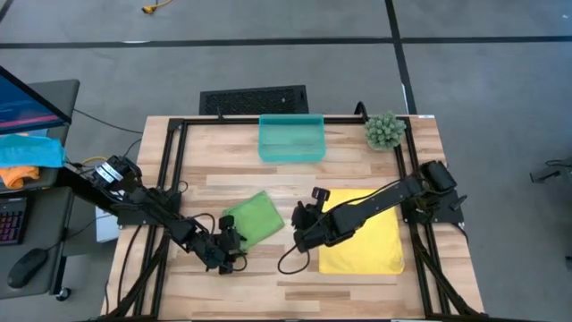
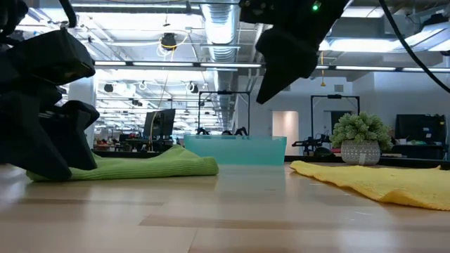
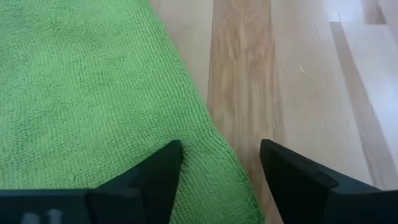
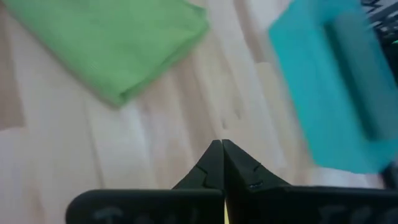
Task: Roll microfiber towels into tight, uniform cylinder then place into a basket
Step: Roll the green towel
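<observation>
While the green towel (image 1: 254, 217) lies folded left of table centre, its near corner sits between the parted fingers of the left gripper (image 1: 230, 250); the right gripper (image 1: 304, 215), pinched shut, hovers beside the flat yellow towel (image 1: 362, 234).

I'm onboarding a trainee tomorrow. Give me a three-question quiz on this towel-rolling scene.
1. True or false: the green towel lies in the basket.
2. Which hand is open? A) left hand B) right hand
3. Fill in: the right arm reaches over the ___ towel.

Key:
1. False; it lies on the table, and the basket holds no towel.
2. A; its fingers stand apart at the green towel's edge.
3. Yellow.
</observation>
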Robot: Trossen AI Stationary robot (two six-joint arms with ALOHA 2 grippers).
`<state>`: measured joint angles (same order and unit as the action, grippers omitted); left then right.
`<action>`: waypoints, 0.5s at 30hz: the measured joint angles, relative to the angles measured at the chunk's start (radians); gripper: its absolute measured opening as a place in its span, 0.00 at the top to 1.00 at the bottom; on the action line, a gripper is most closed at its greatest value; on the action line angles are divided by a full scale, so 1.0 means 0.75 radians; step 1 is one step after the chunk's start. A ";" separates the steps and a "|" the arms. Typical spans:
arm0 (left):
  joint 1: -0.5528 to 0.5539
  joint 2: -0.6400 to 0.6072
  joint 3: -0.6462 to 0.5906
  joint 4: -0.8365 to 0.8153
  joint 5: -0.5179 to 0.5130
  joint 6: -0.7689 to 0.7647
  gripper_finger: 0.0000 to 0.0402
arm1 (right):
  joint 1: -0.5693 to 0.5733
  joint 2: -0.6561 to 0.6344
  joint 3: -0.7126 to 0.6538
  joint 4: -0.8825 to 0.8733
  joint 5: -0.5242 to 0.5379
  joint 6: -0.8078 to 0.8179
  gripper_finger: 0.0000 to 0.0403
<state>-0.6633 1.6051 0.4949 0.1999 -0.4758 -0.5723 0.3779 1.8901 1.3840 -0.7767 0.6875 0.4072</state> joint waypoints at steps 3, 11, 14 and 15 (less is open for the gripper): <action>-0.011 0.002 0.068 -0.108 0.006 0.037 0.47 | -0.001 -0.009 0.000 -0.042 0.041 -0.034 0.97; -0.063 0.002 0.347 -0.607 -0.042 0.021 0.50 | -0.010 -0.009 0.001 -0.043 0.062 -0.151 0.96; -0.103 0.000 0.442 -0.783 -0.109 -0.024 0.50 | -0.009 -0.019 0.001 -0.067 0.062 -0.167 0.97; -0.120 0.000 0.472 -0.839 -0.129 -0.041 0.50 | -0.004 -0.033 0.001 -0.100 0.061 -0.166 0.97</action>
<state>-0.7530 1.6054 0.8487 -0.4295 -0.5724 -0.6033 0.3752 1.8653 1.3846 -0.8518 0.7333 0.2828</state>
